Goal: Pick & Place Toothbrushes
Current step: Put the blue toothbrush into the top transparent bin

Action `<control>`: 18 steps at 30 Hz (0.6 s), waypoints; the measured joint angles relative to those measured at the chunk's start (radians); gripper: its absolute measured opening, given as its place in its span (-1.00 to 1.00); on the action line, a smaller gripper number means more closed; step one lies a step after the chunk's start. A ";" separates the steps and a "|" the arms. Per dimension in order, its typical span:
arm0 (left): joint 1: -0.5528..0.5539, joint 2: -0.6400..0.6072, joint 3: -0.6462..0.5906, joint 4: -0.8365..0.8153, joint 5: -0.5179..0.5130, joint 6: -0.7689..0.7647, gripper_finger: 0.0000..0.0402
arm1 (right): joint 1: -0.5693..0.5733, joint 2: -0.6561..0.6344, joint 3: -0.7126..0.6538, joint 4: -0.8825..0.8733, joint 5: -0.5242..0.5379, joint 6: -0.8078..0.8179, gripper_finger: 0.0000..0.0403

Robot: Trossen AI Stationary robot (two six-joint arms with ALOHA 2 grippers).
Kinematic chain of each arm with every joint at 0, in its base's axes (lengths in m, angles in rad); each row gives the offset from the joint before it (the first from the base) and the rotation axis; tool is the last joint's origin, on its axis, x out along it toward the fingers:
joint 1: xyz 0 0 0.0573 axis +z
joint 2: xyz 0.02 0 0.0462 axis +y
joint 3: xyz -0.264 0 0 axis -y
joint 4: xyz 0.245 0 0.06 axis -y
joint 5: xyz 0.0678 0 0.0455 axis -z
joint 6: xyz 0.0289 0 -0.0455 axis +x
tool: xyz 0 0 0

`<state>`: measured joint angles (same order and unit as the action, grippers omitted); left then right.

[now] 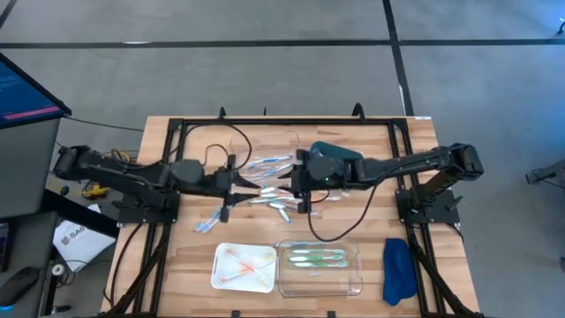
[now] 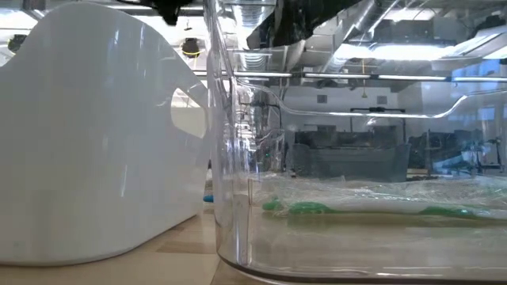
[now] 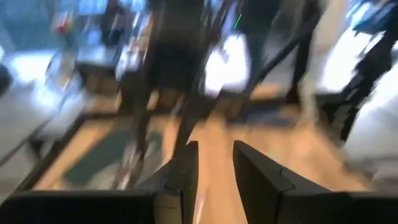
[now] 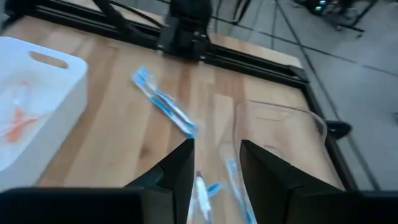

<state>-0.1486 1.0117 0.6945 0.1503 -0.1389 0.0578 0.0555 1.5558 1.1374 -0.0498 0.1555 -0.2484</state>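
Several toothbrushes (image 1: 269,184), light blue and white, lie in a loose pile at the table's middle, and a light blue pair (image 1: 209,223) lies nearer the front. My left gripper (image 1: 242,187) is at the pile's left side, and its wrist view shows it open (image 3: 215,171) over bare wood. My right gripper (image 1: 296,185) is at the pile's right side, also open (image 4: 216,177). Its fingers stand well above the toothbrushes. Another blue toothbrush (image 4: 165,102) lies farther off.
A white tray (image 1: 243,267) at the near edge holds orange toothbrushes. A clear tray (image 1: 320,265) beside it holds green ones (image 2: 309,208). Another clear tray (image 1: 265,150) stands behind the pile. A blue cloth (image 1: 397,269) lies at the near right. Black frame rails run along the table's sides.
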 joint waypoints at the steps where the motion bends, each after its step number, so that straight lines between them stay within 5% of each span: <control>1: -0.016 0.006 0.011 -0.056 -0.042 -0.015 -0.53 | -0.003 0.000 0.000 0.001 -0.019 0.004 -0.39; 6: -0.119 0.019 0.028 -0.245 -0.186 -0.137 -0.58 | 0.002 0.000 -0.034 0.088 -0.035 0.005 -0.41; 10: -0.152 0.019 0.027 -0.373 -0.238 -0.285 -0.66 | -0.004 -0.053 -0.186 0.390 -0.039 0.018 -0.44; 15: -0.168 0.030 0.027 -0.488 -0.233 -0.388 -0.75 | -0.082 -0.149 -0.358 0.682 -0.035 0.138 -0.44; 18: -0.149 0.038 0.027 -0.617 -0.197 -0.474 -0.78 | -0.117 -0.202 -0.394 0.706 -0.053 0.196 -0.44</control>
<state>-0.2979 1.0498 0.7216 -0.4667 -0.3356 -0.4160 -0.0619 1.3543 0.7432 0.6558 0.1023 -0.0521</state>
